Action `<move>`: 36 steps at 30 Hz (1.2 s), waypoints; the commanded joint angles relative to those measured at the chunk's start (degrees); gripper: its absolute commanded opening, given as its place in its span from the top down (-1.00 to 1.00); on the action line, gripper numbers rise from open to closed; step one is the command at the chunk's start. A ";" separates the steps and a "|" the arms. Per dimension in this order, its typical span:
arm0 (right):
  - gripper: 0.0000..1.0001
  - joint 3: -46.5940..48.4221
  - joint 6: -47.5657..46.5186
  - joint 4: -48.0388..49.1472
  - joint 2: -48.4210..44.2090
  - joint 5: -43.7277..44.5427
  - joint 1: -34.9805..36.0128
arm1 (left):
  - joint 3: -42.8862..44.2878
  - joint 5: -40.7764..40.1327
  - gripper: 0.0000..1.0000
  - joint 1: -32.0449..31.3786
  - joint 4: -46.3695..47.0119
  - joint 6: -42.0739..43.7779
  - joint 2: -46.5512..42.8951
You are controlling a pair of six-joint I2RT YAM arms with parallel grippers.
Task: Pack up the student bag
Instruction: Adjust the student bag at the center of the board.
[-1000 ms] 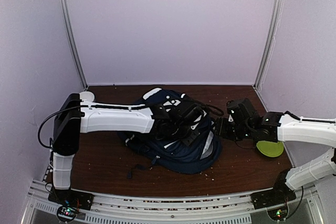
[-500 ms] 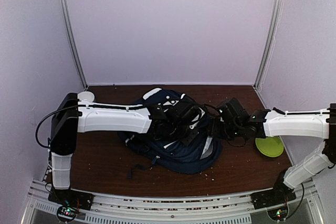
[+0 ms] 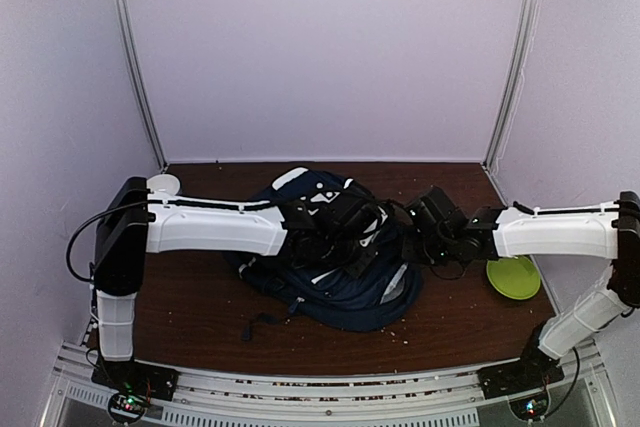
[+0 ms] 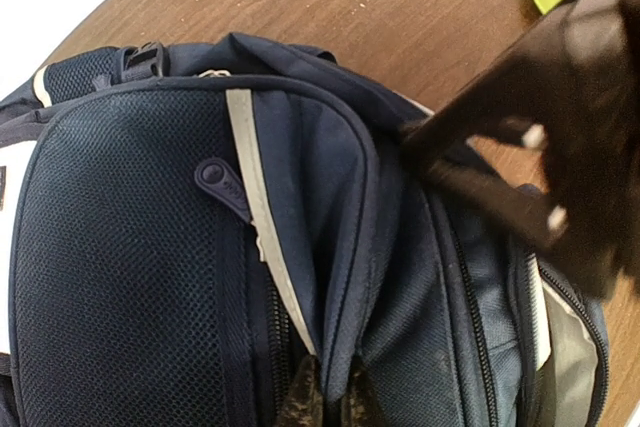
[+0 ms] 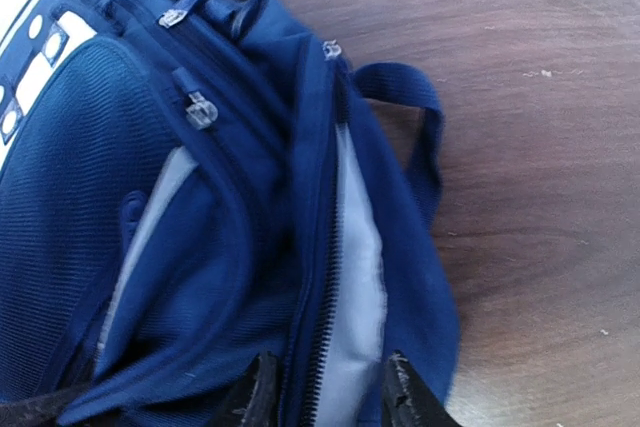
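On the table [image 3: 200, 312], the navy student bag [image 3: 345, 302] lies unzipped.

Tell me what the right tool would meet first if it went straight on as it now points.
Most likely the student bag: the right tool straddles its open zipper edge, so the grey lining comes first.

Quick headcount from my end: one student bag [image 3: 340, 297], the only bag here. One lime-green plate [image 3: 512, 276], off to the bag's right. One small white round thing [image 3: 165, 183], back past the bag's left side, can't tell what it is. Two grippers of mine: left gripper [image 3: 335, 237] over the bag's top, right gripper [image 3: 415, 239] at the bag's right edge. Pale crumbs [image 3: 405, 339] around the bag, too many to count. One table [image 3: 190, 307] under the bag.
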 commanded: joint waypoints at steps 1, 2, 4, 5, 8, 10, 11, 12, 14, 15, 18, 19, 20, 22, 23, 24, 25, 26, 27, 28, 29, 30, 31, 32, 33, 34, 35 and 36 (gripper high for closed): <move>0.45 -3.34 -0.83 -4.24 -3.00 5.78 -0.89 | -1.85 -3.23 1.00 1.47 -0.62 -0.91 -3.52; 0.51 -3.72 -0.77 -4.17 -3.04 5.37 -1.18 | -2.14 -3.15 1.00 1.44 -0.44 -1.01 -3.69; 0.63 -4.52 -0.49 -3.56 -2.85 4.63 -1.53 | -2.77 -2.86 1.00 1.46 -0.04 -1.32 -4.27; 0.69 -4.99 -0.34 -3.01 -2.82 4.28 -1.64 | -3.19 -2.83 1.00 1.51 0.13 -1.43 -4.60; 0.83 -6.34 0.18 -0.09 -2.68 1.49 -2.18 | -4.40 -2.53 1.00 1.47 0.68 -1.64 -5.83; 0.93 -6.60 0.70 1.37 -2.71 -0.28 -2.38 | -4.99 -2.64 1.00 1.47 0.88 -1.73 -6.82; 0.99 -6.69 1.17 2.06 -3.02 -1.12 -2.47 | -5.36 -3.00 1.00 1.47 0.84 -1.80 -7.54; 1.00 -7.00 1.45 3.44 -3.59 -2.45 -2.55 | -5.66 -3.32 1.00 1.47 0.82 -1.94 -8.15; 1.00 -8.85 2.47 7.59 -5.15 -5.13 -3.06 | -6.64 -4.68 1.00 1.47 0.94 -2.14 -9.80; 1.00 -9.80 3.04 10.29 -6.00 -7.25 -3.51 | -7.40 -5.43 1.00 1.47 1.12 -2.31 -10.86; 1.00 -13.99 5.12 20.63 -8.96 -12.73 -4.27 | -10.01 -7.77 1.00 1.54 1.82 -2.79 -14.97; 1.00 -15.12 5.85 24.48 -10.00 -14.40 -4.49 | -10.99 -8.51 1.00 1.55 2.28 -3.04 -16.43; 1.00 -16.38 6.53 27.93 -10.95 -15.71 -4.56 | -12.05 -9.04 1.00 1.63 2.71 -3.26 -18.09; 1.00 -18.00 7.81 33.96 -12.40 -17.56 -4.66 | -13.94 -9.86 1.00 1.73 3.72 -3.47 -21.16; 1.00 -18.51 8.20 36.41 -12.83 -18.30 -4.63 | -14.87 -10.19 1.00 1.77 4.32 -3.56 -22.84; 1.00 -18.97 8.55 38.65 -13.08 -18.97 -4.63 | -15.69 -10.45 1.00 1.81 4.91 -3.69 -24.21; 1.00 -19.17 8.72 40.42 -12.99 -19.34 -4.63 | -16.59 -10.60 1.00 1.88 5.66 -3.74 -25.72; 1.00 -19.25 8.93 40.77 -12.65 -19.54 -4.63 | -17.37 -10.68 1.00 1.95 6.45 -3.94 -27.23; 1.00 -19.29 8.94 40.72 -12.01 -19.94 -4.60 | -18.23 -10.65 1.00 2.10 7.44 -4.19 -28.54; 1.00 -19.48 9.04 40.86 -11.11 -20.33 -4.60 | -19.03 -10.55 1.00 2.24 8.09 -4.41 -29.85; 1.00 -19.98 9.59 41.19 -10.05 -20.76 -4.57 | -19.70 -10.48 1.00 2.44 8.79 -4.66 -30.94; 1.00 -20.54 10.20 41.85 -8.87 -21.23 -4.55 | -20.39 -10.33 1.00 2.69 9.39 -4.90 -32.09; 1.00 -21.32 10.93 42.34 -7.85 -21.69 -4.54 | -20.92 -10.08 1.00 2.90 9.84 -5.16 -33.12; 1.00 -22.06 11.48 42.78 -6.83 -22.07 -4.55 | -21.30 -9.90 1.00 3.24 10.06 -5.43 -34.00; 1.00 -22.62 11.88 42.93 -6.16 -22.38 -4.54 | -21.58 -9.91 1.00 3.57 10.08 -5.62 -34.71; 0.99 -23.27 12.13 42.87 -5.73 -22.60 -4.54 | -21.81 -9.91 1.00 3.90 10.01 -5.67 -35.31; 0.92 -23.86 12.31 43.03 -5.70 -22.83 -4.54 | -21.92 -10.09 1.00 4.14 9.81 -5.68 -35.99; 0.82 -24.55 12.27 43.18 -5.99 -23.05 -4.54 | -21.93 -10.29 1.00 4.45 9.63 -5.68 -36.65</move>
